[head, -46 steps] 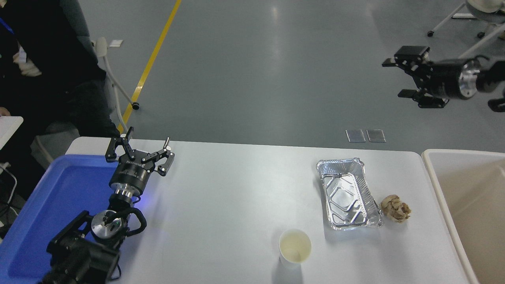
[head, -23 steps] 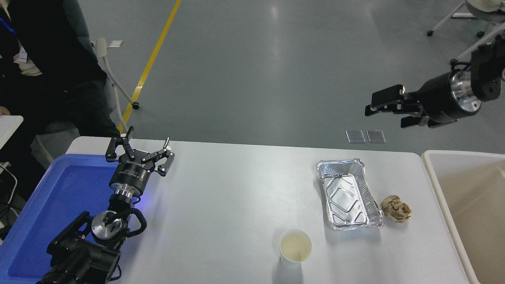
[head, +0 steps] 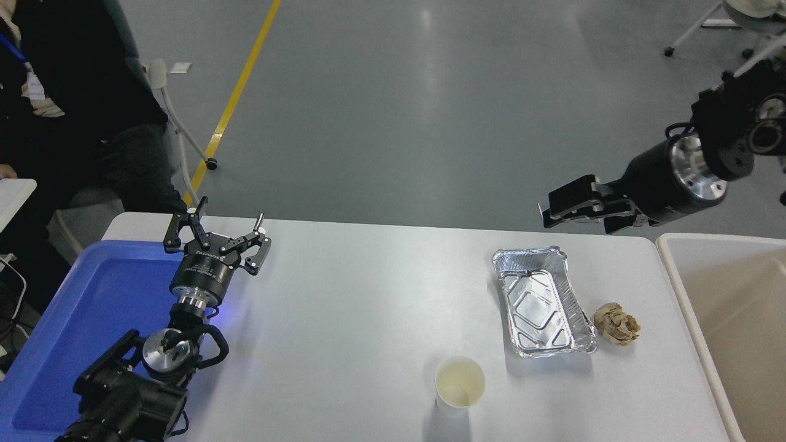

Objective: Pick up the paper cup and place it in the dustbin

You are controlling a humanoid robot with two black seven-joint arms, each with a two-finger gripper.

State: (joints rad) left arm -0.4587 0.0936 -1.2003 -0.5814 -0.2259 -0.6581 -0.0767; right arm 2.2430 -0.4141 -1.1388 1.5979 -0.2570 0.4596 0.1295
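The paper cup (head: 460,383) stands upright on the white table (head: 356,307) near its front edge, with a pale cream inside and nothing in it. The beige dustbin (head: 680,283) stands at the table's right end, cut off by the picture's edge. My right gripper (head: 556,209) hangs in the air above the table's far right edge, just behind the foil tray, pointing left, far from the cup. Its jaws look open and hold nothing. My left gripper (head: 220,226) is parked at the lower left, open and empty.
A silver foil tray (head: 541,302) lies between the cup and the dustbin, with a crumpled brownish paper ball (head: 616,323) at its right. A large blue bin (head: 80,319) stands at the table's left end. A person in dark clothes (head: 73,92) is at the far left.
My right arm has swung to the left, from high over the floor at the far right to high above the table's far edge. The cup and the left arm have not moved.
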